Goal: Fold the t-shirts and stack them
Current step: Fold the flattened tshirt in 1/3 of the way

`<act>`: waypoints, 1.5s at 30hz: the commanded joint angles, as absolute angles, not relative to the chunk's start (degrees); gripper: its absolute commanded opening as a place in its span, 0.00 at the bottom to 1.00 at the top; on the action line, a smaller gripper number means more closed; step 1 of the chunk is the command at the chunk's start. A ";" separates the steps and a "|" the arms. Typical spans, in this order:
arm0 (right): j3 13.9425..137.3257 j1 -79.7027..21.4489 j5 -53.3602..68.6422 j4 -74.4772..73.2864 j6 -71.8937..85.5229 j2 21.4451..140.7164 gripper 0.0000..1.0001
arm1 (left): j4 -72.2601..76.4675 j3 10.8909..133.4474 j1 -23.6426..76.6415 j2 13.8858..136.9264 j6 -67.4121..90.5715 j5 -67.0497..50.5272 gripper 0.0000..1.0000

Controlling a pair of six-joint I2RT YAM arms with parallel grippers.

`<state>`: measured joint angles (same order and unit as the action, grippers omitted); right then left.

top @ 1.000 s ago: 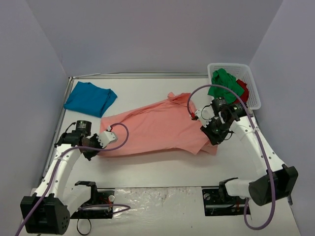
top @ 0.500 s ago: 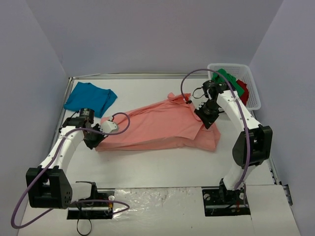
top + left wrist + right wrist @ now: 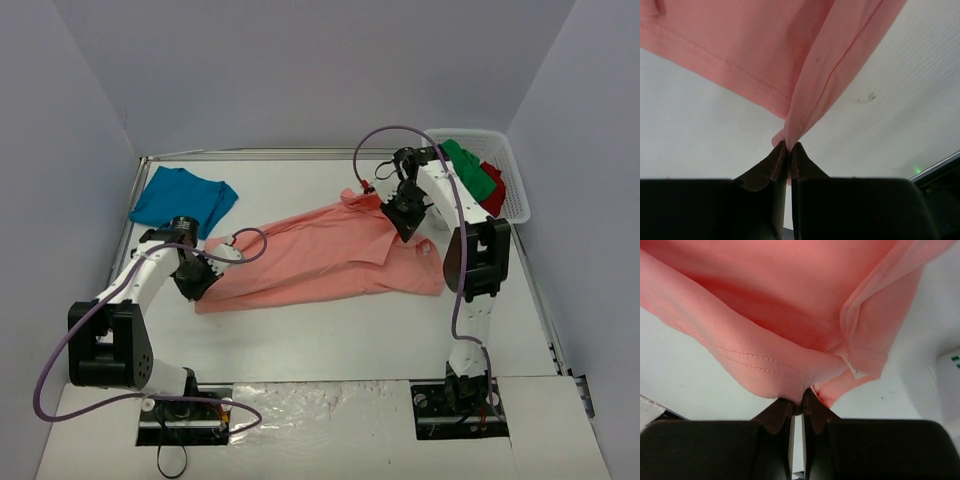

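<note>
**A:** Where is the salmon-pink t-shirt [image 3: 320,262]?

**B:** It lies spread across the middle of the counter [image 3: 330,330]. From above, its length runs from about 8 o'clock up to about 2 o'clock. A paler flap of the same cloth lies at its 4 o'clock end.

**A:** And the left tool [image 3: 788,145]?

**B:** It is at the shirt's 8 o'clock end. In its own wrist view the two dark jaws are pressed together on a pinch of pink cloth, just where a stitched hem meets a folded edge. The cloth fans out from the tips toward 12 o'clock, with white counter showing on either side.

**A:** Is the right tool [image 3: 801,401] gripping too?

**B:** Yes. It is at the 2 o'clock end, close to the collar. Its jaws are narrow, clamped on a bunched fold of the pink cloth that carries a double line of stitching. Only a thin slit shows between the fingers lower down. A second, looser fold hangs toward 2 o'clock in that wrist view.

**A:** What about the other shirts?

**B:** The teal-blue t-shirt [image 3: 183,200] lies folded at about 10 o'clock on the counter, near the pink one's 8 o'clock end but not touching it. The green t-shirt [image 3: 465,170] and the red t-shirt [image 3: 492,188] are heaped in the white mesh basket [image 3: 517,175] at the 2 o'clock corner. The green one is on the 9 o'clock side of the red.

**A:** Are those two folded?

**B:** I cannot tell. They look bunched, and much of the red one is hidden.
</note>
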<state>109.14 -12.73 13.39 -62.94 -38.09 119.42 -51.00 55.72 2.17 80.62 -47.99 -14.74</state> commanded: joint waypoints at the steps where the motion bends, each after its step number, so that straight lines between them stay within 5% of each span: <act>1: 112.76 -12.66 13.62 -67.50 -39.11 123.03 0.00 | -50.10 58.01 1.93 81.99 -48.61 -13.98 0.02; 3: 114.07 -12.74 14.06 -67.33 -39.20 124.10 0.00 | -49.49 58.36 1.85 82.70 -48.17 -13.89 0.02; 5: 114.78 -13.01 14.15 -66.63 -38.94 125.24 0.13 | -47.91 59.24 1.85 83.84 -46.94 -12.84 0.06; 6: 115.31 -13.01 14.15 -66.36 -38.41 125.77 0.26 | -46.94 59.67 1.93 84.72 -45.98 -12.31 0.11; 7: 115.57 -13.09 14.06 -66.10 -38.06 125.86 0.35 | -46.67 60.63 1.85 85.16 -45.53 -12.13 0.28; 9: 115.32 -13.10 13.89 -64.96 -37.09 124.99 0.44 | -45.97 61.61 1.85 86.13 -44.22 -11.69 0.31; 16: 104.54 -12.92 12.75 -61.61 -36.12 114.10 0.50 | -46.76 64.42 1.85 83.94 -41.57 -10.99 0.40; 21: 93.10 -12.57 10.29 -59.86 -35.51 103.48 0.52 | -52.02 62.06 1.85 79.99 -45.69 -13.27 0.28; 29: 78.14 -11.87 8.09 -58.54 -34.19 91.25 0.60 | -55.46 52.74 1.93 77.25 -54.40 -13.98 0.35; 45: 72.25 -10.46 8.88 -56.07 -31.73 88.15 0.63 | -48.25 49.75 1.84 82.44 -54.40 -15.99 0.44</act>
